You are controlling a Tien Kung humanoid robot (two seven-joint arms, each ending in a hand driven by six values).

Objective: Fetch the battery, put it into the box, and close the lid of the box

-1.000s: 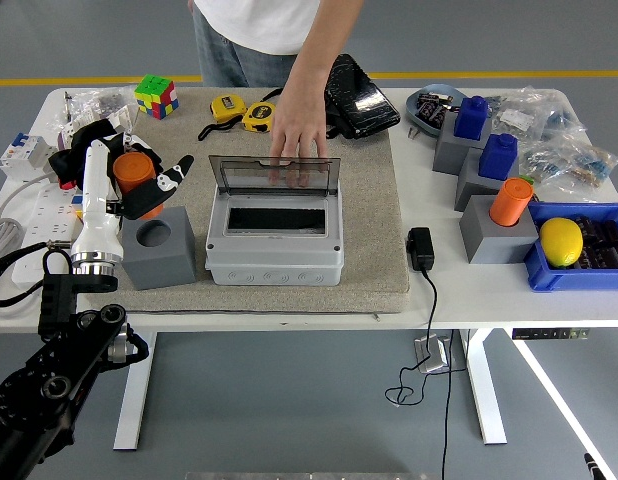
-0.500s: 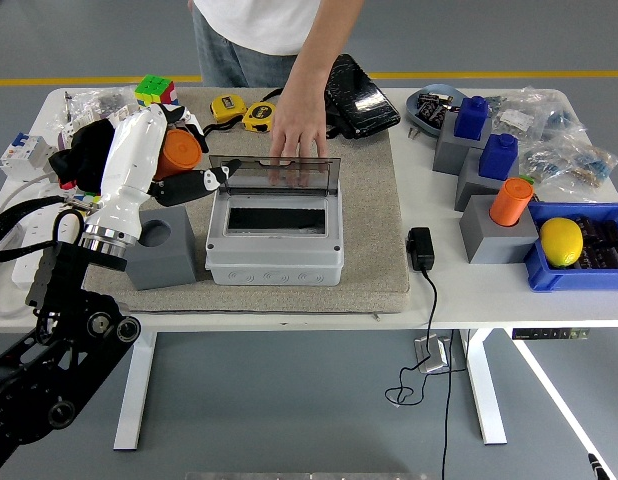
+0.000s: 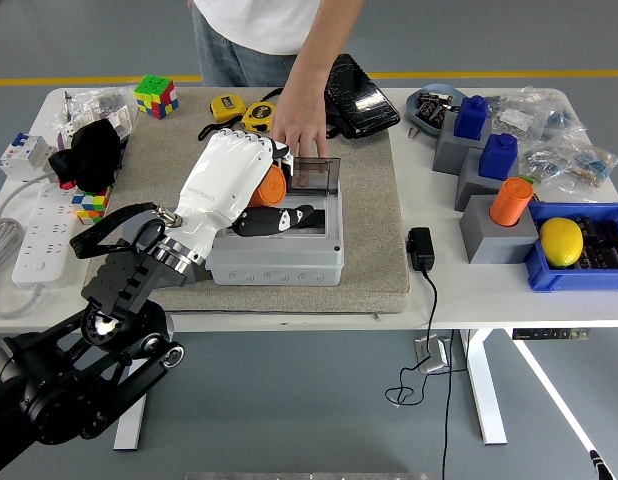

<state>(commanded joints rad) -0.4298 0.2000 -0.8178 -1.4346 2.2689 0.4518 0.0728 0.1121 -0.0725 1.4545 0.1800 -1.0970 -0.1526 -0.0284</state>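
My left hand [image 3: 274, 200], white with black fingers, is shut on an orange cylindrical battery [image 3: 273, 187]. It holds the battery just over the opening of the grey box [image 3: 289, 258], which sits on a beige mat [image 3: 374, 230]. The box's clear hinged lid [image 3: 317, 176] stands raised at the back. A person's hand [image 3: 294, 125] reaches from the far side and rests its fingers on the lid's top edge. My hand and forearm hide most of the box's opening.
A black pouch [image 3: 359, 95], tape measures [image 3: 229, 107] and a puzzle cube [image 3: 155, 96] lie at the back. Right of the mat are a power adapter [image 3: 420, 248], grey blocks with blue and orange cylinders [image 3: 511, 201], and a blue bin with a lemon [image 3: 561, 240]. A power strip [image 3: 39, 225] lies at the left.
My left hand has carried the orange battery to the right, from the grey block at the mat's left to above the box opening. The person's hand has stayed on the lid.
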